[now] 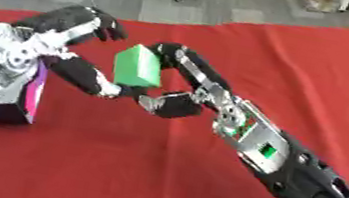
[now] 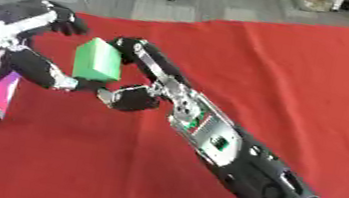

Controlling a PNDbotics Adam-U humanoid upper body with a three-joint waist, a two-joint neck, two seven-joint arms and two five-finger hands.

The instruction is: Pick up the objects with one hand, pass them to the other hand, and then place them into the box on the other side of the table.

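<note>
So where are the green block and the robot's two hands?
green block (image 1: 137, 67), left eye view, its front face.
right hand (image 1: 187, 89), left eye view, its palm.
left hand (image 1: 72, 46), left eye view, its palm.

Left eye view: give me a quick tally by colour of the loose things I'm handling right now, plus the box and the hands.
Green block: 1, between the left hand and the right hand
Black box with a magenta side: 1
Robot hands: 2
Total: 4
No other loose object shows on the red cloth.
</note>
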